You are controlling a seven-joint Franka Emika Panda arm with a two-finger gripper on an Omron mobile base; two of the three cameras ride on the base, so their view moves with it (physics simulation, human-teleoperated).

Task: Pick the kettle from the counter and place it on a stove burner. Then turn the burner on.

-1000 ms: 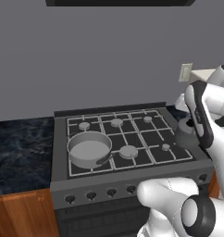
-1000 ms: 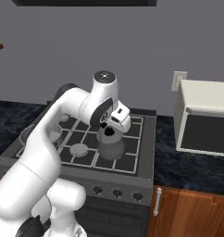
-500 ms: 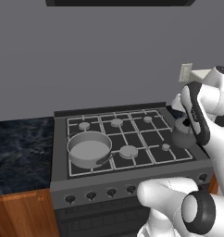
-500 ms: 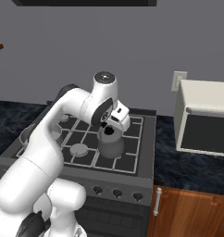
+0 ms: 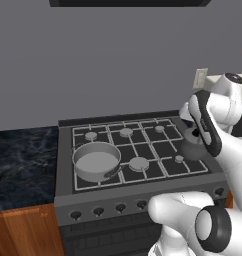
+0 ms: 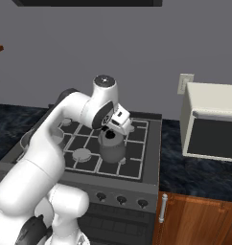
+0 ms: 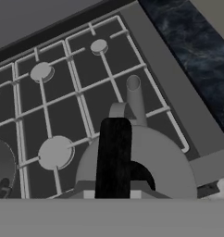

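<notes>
While the kettle (image 6: 111, 146) hangs over the cooktop's (image 6: 137, 168) near right corner, gripper (image 6: 110, 128) clenched on its dark handle (image 7: 113, 157), saucepan (image 5: 96, 161) at near left, counter (image 6: 197, 174) right.

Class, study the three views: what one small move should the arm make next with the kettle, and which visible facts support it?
Probably lower it a little. The tool grips the thin dark handle of the small squat grey metal kettle, which sits over the front right corner of the black cooktop; whether it touches the pale grate cannot be told. The wide grey saucepan is well to the left, so nothing blocks the descent.
</notes>
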